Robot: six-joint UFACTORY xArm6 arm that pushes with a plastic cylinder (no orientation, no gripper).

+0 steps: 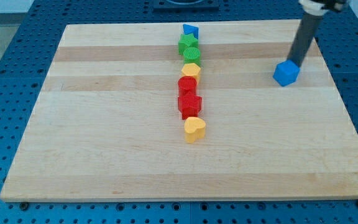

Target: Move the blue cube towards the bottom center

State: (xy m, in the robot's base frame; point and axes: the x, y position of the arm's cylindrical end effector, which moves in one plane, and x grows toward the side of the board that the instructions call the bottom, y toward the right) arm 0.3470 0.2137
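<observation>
Where smooth wood shows, my tip [294, 62] against faceted blue cube [286, 73].

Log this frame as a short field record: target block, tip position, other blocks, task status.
target: blue cube, toward the view's right, upper half of the wooden board
tip: my tip at the cube's upper right edge, touching or nearly so
other blocks: a column near the centre, from the top: blue block, green blocks, yellow block, red blocks, yellow heart-like block
status: cube not yet at the bottom centre
</observation>
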